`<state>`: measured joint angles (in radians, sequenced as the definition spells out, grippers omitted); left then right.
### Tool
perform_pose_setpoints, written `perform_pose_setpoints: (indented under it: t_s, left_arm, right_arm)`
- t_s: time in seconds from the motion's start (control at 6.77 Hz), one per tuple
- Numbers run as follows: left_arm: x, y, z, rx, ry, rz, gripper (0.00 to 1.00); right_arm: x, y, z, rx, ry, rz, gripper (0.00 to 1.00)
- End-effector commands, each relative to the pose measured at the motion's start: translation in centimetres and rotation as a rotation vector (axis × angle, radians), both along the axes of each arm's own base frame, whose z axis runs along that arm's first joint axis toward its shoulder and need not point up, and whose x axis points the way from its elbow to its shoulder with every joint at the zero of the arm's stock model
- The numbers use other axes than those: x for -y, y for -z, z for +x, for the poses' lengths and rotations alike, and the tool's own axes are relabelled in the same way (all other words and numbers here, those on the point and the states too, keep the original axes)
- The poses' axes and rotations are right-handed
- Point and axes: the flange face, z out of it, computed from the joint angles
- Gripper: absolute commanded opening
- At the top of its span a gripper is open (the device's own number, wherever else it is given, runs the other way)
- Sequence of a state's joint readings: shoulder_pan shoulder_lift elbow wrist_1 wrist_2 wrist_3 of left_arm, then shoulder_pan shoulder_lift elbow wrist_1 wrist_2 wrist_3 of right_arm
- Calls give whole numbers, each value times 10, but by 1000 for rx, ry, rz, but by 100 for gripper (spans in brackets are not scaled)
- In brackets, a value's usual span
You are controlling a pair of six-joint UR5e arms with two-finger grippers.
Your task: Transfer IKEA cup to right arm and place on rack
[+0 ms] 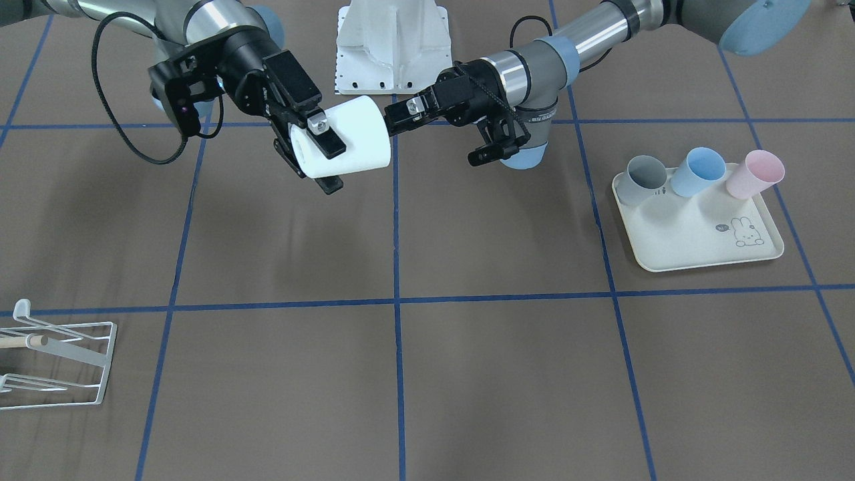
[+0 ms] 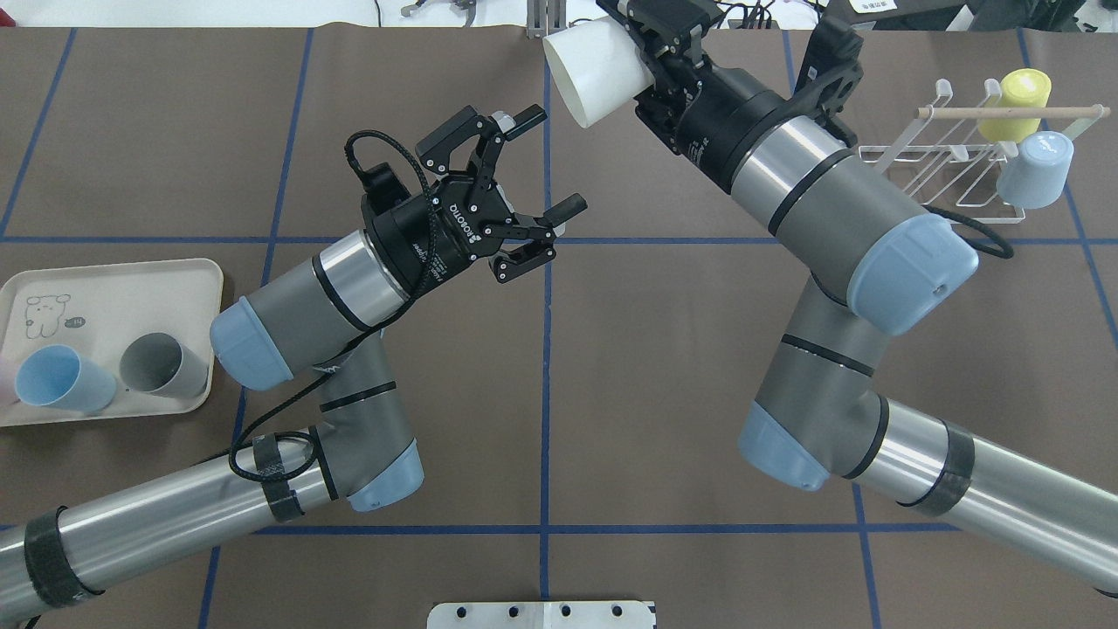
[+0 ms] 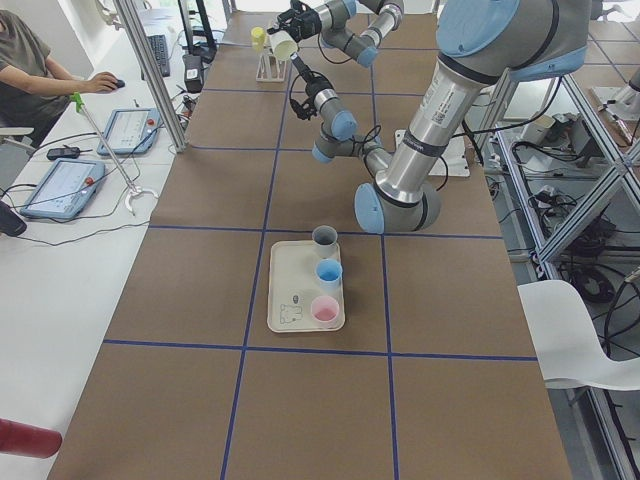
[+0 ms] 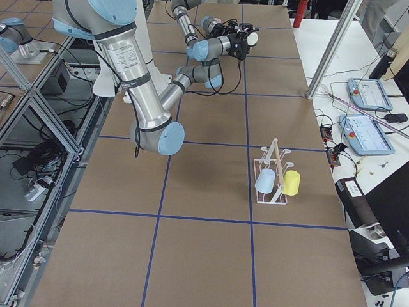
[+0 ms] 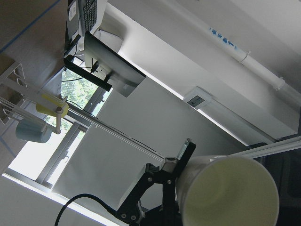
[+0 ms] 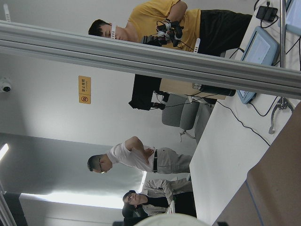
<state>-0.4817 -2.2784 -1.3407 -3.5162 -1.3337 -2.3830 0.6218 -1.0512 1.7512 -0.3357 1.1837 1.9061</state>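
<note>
Nearest you in the front-facing view is the rack [image 1: 63,361], a white wire frame with a wooden peg [image 1: 20,342], standing at the table's edge. Well apart from the rack, high over the table's side away from the robot's base, the right gripper [image 1: 327,160] has its fingers clamped on the outside of the IKEA cup [image 1: 357,133]. It holds the cup in the air, on its side. From overhead you see the same white cup held near its base, level with the rack and off toward the table's middle, mouth pointing away from the rack. The left gripper [image 2: 552,159] is further from the rack than the cup, fingers spread wide with nothing between them, close to the cup's mouth but not touching it. A yellow cup [image 2: 1024,96] and a light-blue cup [image 2: 1035,170] hang on the rack. The tray [image 2: 131,288] lies at the table's far end from the rack. In the right-side view the rack is close to you and the white cup small, far down the table. The left wrist camera looks into the cup's open mouth, with the rack far off behind it. The right wrist camera catches only a sliver of the cup's rim.
</note>
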Motion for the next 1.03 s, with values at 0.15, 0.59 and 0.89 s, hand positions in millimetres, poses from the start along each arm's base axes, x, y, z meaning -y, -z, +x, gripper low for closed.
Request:
perform_pose_setpoints:
  t_s: [0.15,0.59,0.89]
  left_arm:
    - [17,5,-4,184,105,88,99]
    - [44,32,-20,512,198,156,99]
    - [44,38,-23,550,185,157,99]
  right_arm:
    - [41,-58,38,-310,-132,-83,0]
    - [59,-136,73,-871,-388,-323,0]
    - [43,-220,103,-1287,-428,-396,0]
